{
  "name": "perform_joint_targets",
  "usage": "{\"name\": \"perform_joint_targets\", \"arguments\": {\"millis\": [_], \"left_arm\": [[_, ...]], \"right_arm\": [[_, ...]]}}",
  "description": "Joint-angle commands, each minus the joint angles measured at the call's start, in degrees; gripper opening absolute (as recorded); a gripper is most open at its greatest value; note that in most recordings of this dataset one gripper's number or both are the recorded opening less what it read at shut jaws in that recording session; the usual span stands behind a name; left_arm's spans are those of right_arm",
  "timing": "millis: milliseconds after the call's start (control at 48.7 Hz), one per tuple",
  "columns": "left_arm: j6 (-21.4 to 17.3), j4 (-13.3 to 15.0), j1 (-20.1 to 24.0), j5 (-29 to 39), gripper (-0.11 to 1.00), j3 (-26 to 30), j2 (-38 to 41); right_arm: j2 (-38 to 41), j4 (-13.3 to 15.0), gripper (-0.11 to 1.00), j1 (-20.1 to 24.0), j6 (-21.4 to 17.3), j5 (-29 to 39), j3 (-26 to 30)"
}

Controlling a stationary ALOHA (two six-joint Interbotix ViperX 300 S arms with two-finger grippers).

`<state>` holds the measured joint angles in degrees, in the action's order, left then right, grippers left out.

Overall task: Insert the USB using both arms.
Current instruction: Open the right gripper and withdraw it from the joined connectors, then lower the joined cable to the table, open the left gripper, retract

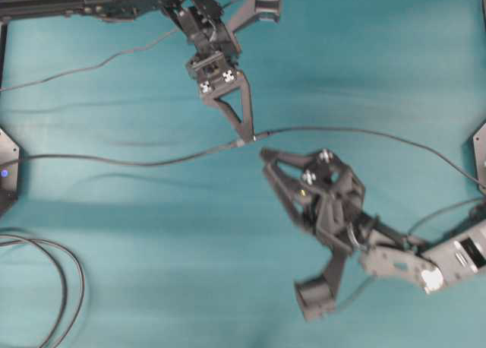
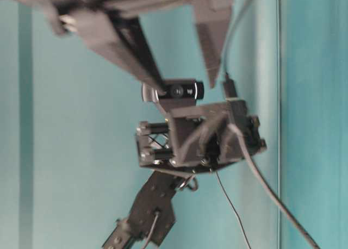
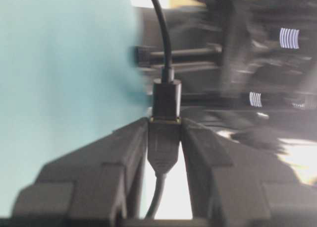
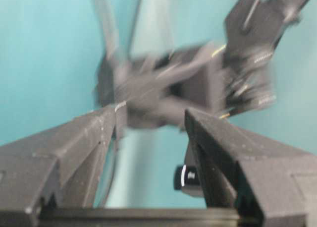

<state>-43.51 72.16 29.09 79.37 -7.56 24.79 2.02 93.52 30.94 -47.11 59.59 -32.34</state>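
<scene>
Left claw pinches the socket end to steady it; the USB sits just ahead of its tips, seemingly mated. Right claw spread, empty, close beside the joint above the worktop, likely having released.

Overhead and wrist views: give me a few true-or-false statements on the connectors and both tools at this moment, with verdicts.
1. The left tool is shut on a dark connector. True.
2. The two cable ends lie far apart on the table. False: in the left wrist view the connectors sit end to end, apparently joined.
3. The right tool is clamped on the cable. False: its fingers stand apart with nothing between them.
4. In the overhead view the right tool sits just right of and below the junction. True.
5. A looped cable lies at the overhead view's lower left. True.
</scene>
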Motion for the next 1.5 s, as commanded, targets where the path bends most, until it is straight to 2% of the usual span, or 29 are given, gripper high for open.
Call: {"name": "perform_joint_targets", "arguments": {"millis": [0,82,247,390,473,678,843,986,1130,1212,1480], "left_arm": [[1.67,-3.87,0.35,-3.52,0.27,0.09,-4.31],[2.46,-6.15,0.09,-6.94,0.27,-0.18,-5.54],[2.29,-7.82,-2.46,-12.48,0.27,-0.70,-6.59],[2.29,-13.71,-7.29,-18.46,0.27,-1.58,-6.33],[2.46,-17.05,-9.23,-23.38,0.27,-2.46,-6.33],[2.64,-22.50,-13.54,-34.54,0.27,-5.54,-6.50],[2.81,-26.98,-17.23,-43.42,0.27,-8.26,-6.50],[2.81,-28.48,-19.07,-49.13,0.27,-10.02,-6.42],[2.81,-30.85,-20.39,-51.59,0.27,-11.51,-6.15],[2.81,-31.90,-20.92,-52.38,0.27,-12.04,-6.06],[2.90,-32.26,-21.27,-57.13,0.27,-12.92,-5.98]], "right_arm": [[-1.67,-0.88,0.66,2.29,-5.10,0.44,2.99],[-1.93,-3.16,0.66,3.78,-12.13,1.14,4.22],[-3.87,-6.15,0.66,6.15,-25.22,7.03,4.13],[-7.82,-7.03,0.66,7.03,-33.05,13.62,3.16],[-9.93,-7.03,0.66,7.03,-34.54,13.62,2.29],[-14.85,-7.12,0.66,7.03,-36.83,13.71,0.88],[-18.81,-7.03,0.66,6.86,-43.59,14.15,-0.79],[-21.01,-8.09,0.66,6.42,-47.29,14.06,-2.11],[-21.62,-10.72,0.66,5.71,-47.46,13.45,-2.55],[-21.62,-11.16,0.66,5.54,-47.64,12.66,-2.55],[-21.62,-12.74,0.66,4.22,-47.90,8.61,-3.34]]}}
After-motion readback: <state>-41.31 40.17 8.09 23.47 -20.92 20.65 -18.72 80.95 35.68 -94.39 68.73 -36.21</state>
